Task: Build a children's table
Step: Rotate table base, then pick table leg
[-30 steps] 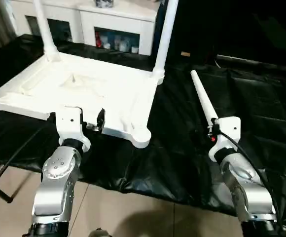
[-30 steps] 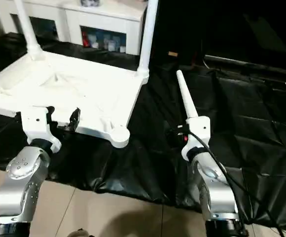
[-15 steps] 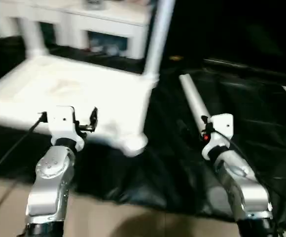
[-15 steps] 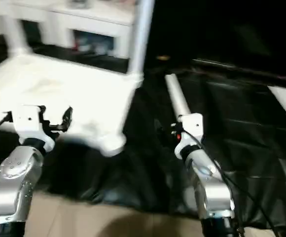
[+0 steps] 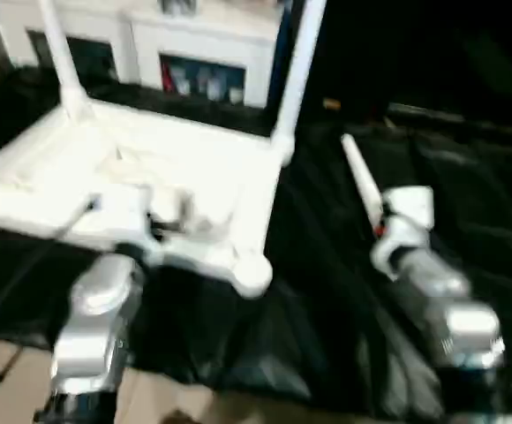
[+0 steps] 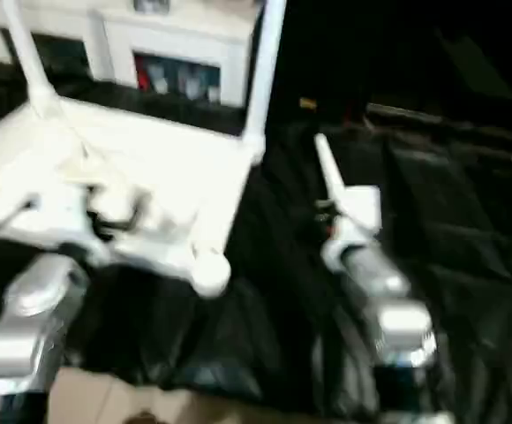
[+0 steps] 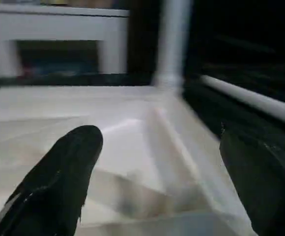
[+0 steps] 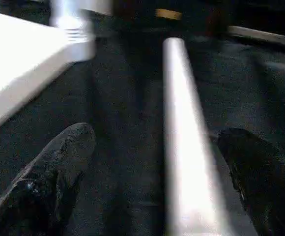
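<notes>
The children's table top (image 5: 163, 168) lies upside down on the black cloth, white, its ribbed underside facing up. Two white legs stand upright in its far corner sockets: one at the far left (image 5: 60, 57), one at the far right (image 5: 296, 71). The near right corner socket (image 5: 252, 274) holds no leg. A loose white leg (image 5: 360, 181) lies on the cloth to the right of the top. My left gripper (image 7: 157, 162) hovers open over the top's near edge, with nothing between its fingers (image 7: 64, 172). My right gripper (image 8: 157, 135) is open at the loose leg's (image 8: 184, 142) near end, one finger on each side of it.
A white cabinet (image 5: 194, 49) with glass doors stands behind the table. Black cloth (image 5: 468, 203) covers the work surface and hangs over its front edge above a light floor (image 5: 9, 389).
The head camera has swung, so the whole picture has shifted. Both grippers stay open, and each has moved forward, the left further in over the table top and the right further along the loose leg.
</notes>
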You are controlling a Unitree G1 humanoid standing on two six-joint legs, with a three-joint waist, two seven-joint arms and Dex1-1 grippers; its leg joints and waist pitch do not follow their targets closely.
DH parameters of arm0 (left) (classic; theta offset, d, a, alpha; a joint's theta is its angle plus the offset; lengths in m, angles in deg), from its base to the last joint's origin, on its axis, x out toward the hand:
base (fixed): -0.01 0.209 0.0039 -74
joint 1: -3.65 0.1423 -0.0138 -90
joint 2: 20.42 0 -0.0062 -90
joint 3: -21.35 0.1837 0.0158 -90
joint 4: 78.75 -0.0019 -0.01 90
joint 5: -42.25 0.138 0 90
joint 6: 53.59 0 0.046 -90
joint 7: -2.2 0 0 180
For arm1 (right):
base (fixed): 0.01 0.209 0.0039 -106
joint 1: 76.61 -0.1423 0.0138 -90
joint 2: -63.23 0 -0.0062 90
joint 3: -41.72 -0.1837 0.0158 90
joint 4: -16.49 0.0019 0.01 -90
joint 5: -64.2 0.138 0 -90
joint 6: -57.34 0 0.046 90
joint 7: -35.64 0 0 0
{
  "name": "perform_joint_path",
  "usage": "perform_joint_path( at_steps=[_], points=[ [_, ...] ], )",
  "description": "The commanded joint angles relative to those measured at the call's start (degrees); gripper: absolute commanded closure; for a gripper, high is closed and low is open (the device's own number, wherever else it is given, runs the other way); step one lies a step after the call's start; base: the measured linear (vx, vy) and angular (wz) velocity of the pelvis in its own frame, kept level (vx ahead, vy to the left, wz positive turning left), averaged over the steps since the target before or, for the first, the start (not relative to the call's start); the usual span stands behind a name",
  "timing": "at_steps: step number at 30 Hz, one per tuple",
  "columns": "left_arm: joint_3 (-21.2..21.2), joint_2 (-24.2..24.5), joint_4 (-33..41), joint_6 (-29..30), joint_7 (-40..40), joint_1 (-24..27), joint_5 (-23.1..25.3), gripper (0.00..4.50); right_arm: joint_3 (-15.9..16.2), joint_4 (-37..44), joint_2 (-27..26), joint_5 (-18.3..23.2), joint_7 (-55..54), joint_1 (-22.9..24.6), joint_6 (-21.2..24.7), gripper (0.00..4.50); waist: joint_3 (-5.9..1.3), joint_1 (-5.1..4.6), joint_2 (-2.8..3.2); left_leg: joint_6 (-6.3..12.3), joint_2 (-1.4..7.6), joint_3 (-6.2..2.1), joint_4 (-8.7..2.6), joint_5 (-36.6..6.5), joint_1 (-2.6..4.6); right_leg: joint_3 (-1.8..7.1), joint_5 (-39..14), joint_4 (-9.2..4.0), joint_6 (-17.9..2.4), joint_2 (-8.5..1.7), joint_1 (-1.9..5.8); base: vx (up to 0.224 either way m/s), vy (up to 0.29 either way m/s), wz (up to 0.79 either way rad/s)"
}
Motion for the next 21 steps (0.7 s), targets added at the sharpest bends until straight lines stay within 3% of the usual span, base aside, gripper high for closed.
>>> perform_joint_path(
  at_steps=[1,2,4,5,9,12,14,15,21],
  points=[
    [1.89,0.75,0.21,1.66,3.32,-1.4,-0.38,0.14,-1.07,-2.21,0.97,-0.7,-1.14,-1.36,3.14,0.0,-1.93,-0.62,0.76,-5.3,1.94,0.05,-5.38,-24.08,1.88,0.99,-24.47,-6.15,-4.77,-2.43,0.92,-0.102,-0.016,-0.07],
    [2.75,2.03,0.1,1.96,5.38,-2.2,-0.12,0.14,-1.32,-4.59,1.81,-0.42,-1.37,-3.14,4.79,0.0,-1.85,-0.76,0.63,-5.88,1.9,-0.03,-5.24,-26.92,2.16,0.93,-29.24,-6.76,-3.61,-2.7,0.53,-0.102,-0.016,-0.07],
    [3.31,3.01,-0.16,2.47,6.88,-3.2,0.09,0.14,-0.9,-7.5,2.93,-0.78,-0.92,-5.05,5.68,0.0,-1.95,-0.87,0.46,-5.96,1.95,-0.03,-5.11,-27.99,2.32,0.91,-31.58,-7.14,-2.92,-2.88,0.26,-0.083,-0.005,-0.05],
    [4.1,4.35,-0.64,3.26,9.04,-4.83,-0.01,0.14,-0.63,-12.98,4.35,-0.6,0.69,-8.45,6.47,0.0,-2.06,-1.03,0.58,-6.12,1.96,-0.11,-5.06,-28.14,2.24,0.75,-31.87,-7.19,-2.92,-2.89,0.18,-0.08,-0.001,-0.05],
    [6.91,7.07,-0.98,4.73,13.19,-7.43,-0.6,0.14,-0.44,-26.59,6.04,-1.16,3.32,-16.37,4.93,0.0,-2.42,-1.69,0.66,-5.94,1.98,0.07,-5.01,-26.07,1.51,0.51,-26.74,-6.56,-4.83,-2.8,0.39,-0.072,0.019,-0.06],
    [7.32,7.11,-0.87,5.35,13.58,-7.91,-0.6,0.14,-0.64,-29.44,6.14,-1.16,4.02,-18.04,3.69,0.0,-2.33,-1.99,0.76,-5.86,2.12,0.27,-5.19,-25.42,1.21,0.48,-24.29,-6.42,-6.12,-2.76,0.55,0.0,0.0,0.0],
    [7.41,5.83,-1.09,6.63,12.33,-8.72,-0.39,0.14,-0.56,-37.21,6.02,-1.34,5.66,-21.81,-1.2,0.0,-2.66,-1.99,0.58,-5.29,2.11,0.63,-5.03,-23.35,1.0,0.51,-21.14,-6.03,-7.46,-2.82,0.74,0.0,0.0,0.0],
    [7.44,5.73,-1.15,6.68,12.27,-8.76,-0.34,0.14,-0.48,-38.06,6.03,-1.43,5.84,-22.19,-1.69,0.0,-2.58,-1.93,0.78,-5.15,2.13,0.71,-4.95,-23.64,1.08,0.53,-21.72,-6.12,-7.51,-2.86,0.57,0.0,0.0,0.0],
    [8.46,6.25,-0.53,8.19,12.98,-8.98,-0.54,0.14,-0.12,-51.65,6.21,-2.59,7.98,-28.36,-8.13,0.0,-2.87,-1.65,0.38,-3.81,2.31,1.21,-4.61,-22.8,1.23,0.39,-20.47,-5.92,-8.85,-2.92,0.26,0.0,0.0,0.0]
  ],
)
